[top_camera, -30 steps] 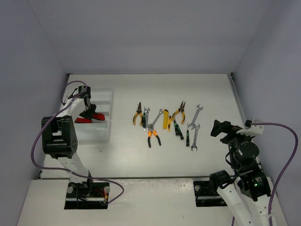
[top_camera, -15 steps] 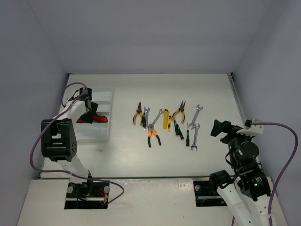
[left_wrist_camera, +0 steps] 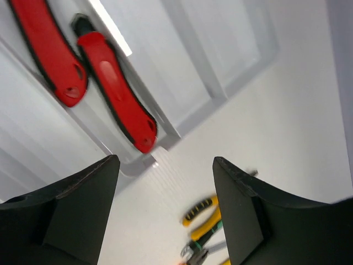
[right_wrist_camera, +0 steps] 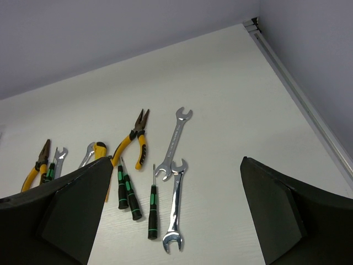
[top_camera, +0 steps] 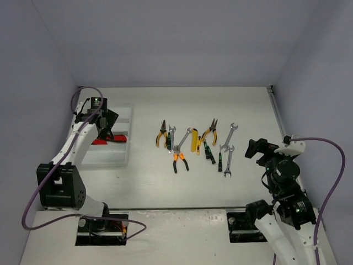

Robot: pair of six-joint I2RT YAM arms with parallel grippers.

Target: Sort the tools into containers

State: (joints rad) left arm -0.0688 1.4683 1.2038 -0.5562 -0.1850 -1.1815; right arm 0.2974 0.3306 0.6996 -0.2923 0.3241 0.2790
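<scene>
While both arms sit at the bottom edge of the overhead view, a white bench fills the middle. At the left of that view lies the white organiser tray [top_camera: 124, 112], its long compartments side by side. The left gripper [top_camera: 105, 126] hangs above it. In the left wrist view this gripper [left_wrist_camera: 165, 161] has its jaws apart with nothing between them. In the upper left of that view two red-handled cutters lie in the tray [left_wrist_camera: 220, 66], side by side. Which compartment they lie in cannot be told.

In the middle of the overhead view the other tools lie in a loose row, well apart from the tray:
- yellow-handled pliers [top_camera: 161, 135]
- orange-handled pliers [top_camera: 180, 159]
- a yellow cutter [top_camera: 194, 142]
- black-green screwdrivers [top_camera: 208, 150]
- silver wrenches [top_camera: 230, 134]

At the lower right, the right gripper [top_camera: 255, 149] is raised above the bench beside the row. Its wrist view shows the jaws wide apart and empty. Between the dark fingers [right_wrist_camera: 71, 204] the view shows pliers [right_wrist_camera: 134, 135], three screwdrivers [right_wrist_camera: 153, 208] and two wrenches [right_wrist_camera: 176, 139].
</scene>
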